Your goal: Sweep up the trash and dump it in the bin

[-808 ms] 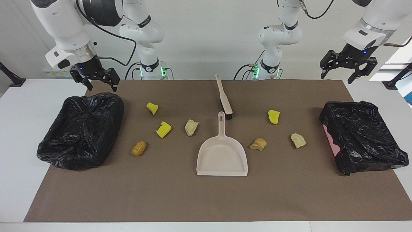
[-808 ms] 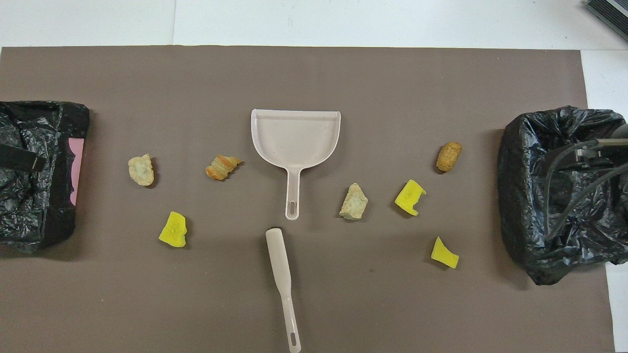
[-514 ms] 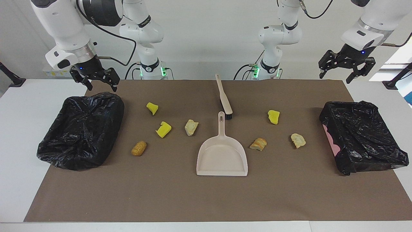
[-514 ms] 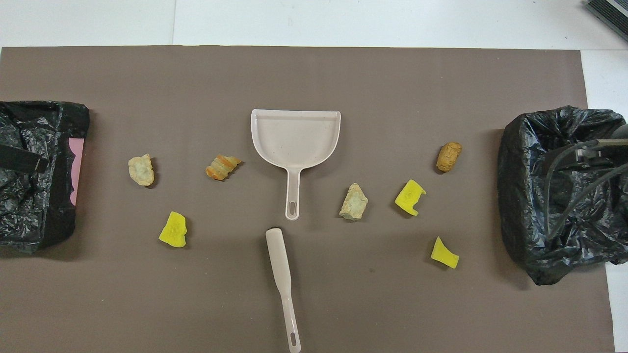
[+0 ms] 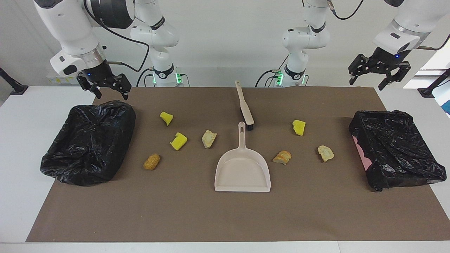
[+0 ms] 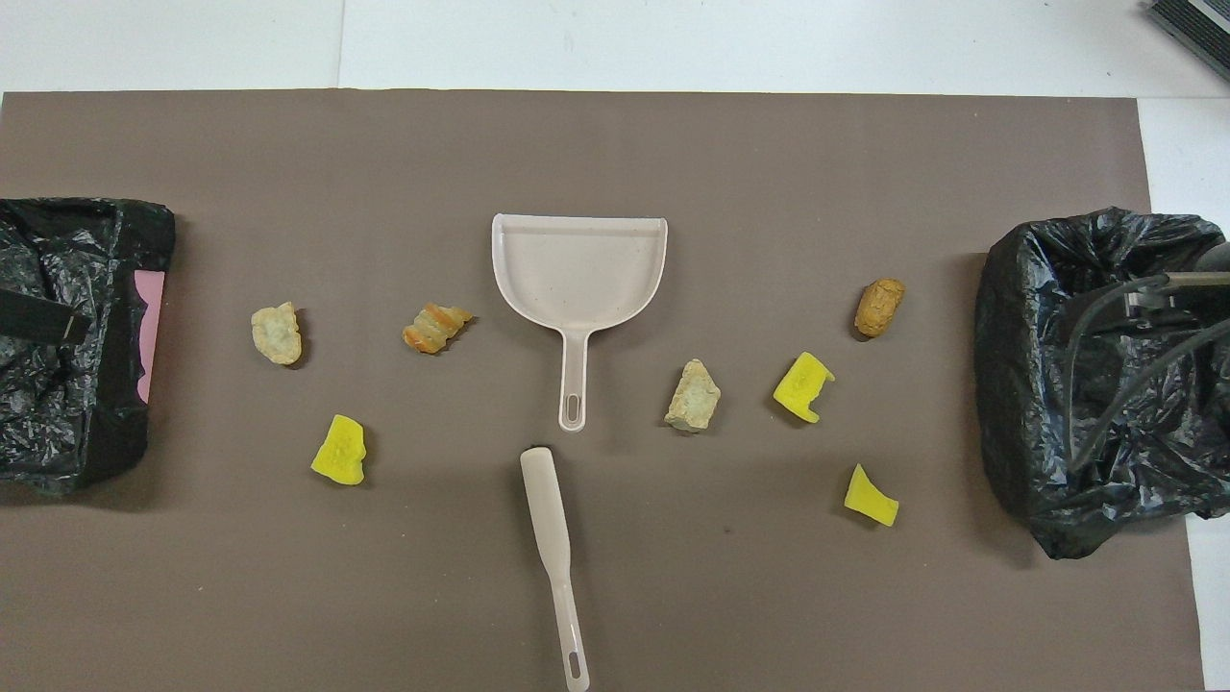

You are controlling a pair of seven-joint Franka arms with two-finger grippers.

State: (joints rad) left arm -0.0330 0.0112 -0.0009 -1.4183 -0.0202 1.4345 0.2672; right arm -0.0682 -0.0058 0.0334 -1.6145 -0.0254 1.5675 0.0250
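Several trash lumps lie on the brown mat: yellow wedges [image 5: 166,118] [image 5: 178,141] [image 5: 299,127], beige chunks [image 5: 209,138] [image 5: 325,153] and orange-brown pieces [image 5: 151,161] [image 5: 282,157]. A beige dustpan [image 5: 242,172] [image 6: 579,269] sits mid-mat, handle toward the robots. A beige brush [image 5: 244,105] [image 6: 553,548] lies just nearer the robots. Black-bagged bins [image 5: 70,168] [image 5: 372,175] stand at both ends of the table. My right gripper [image 5: 111,95] hangs open and empty over its bin's near edge. My left gripper [image 5: 367,83] hangs open, high above the other bin.
The mat [image 5: 197,218] [image 6: 730,154] covers most of the white table [image 5: 21,147]. A pink wall [image 6: 149,327] shows under the bag of the bin at the left arm's end. Cables [image 6: 1115,365] of the right arm hang over the other bin.
The left gripper has barely moved. The right gripper and everything on the mat stay where they were.
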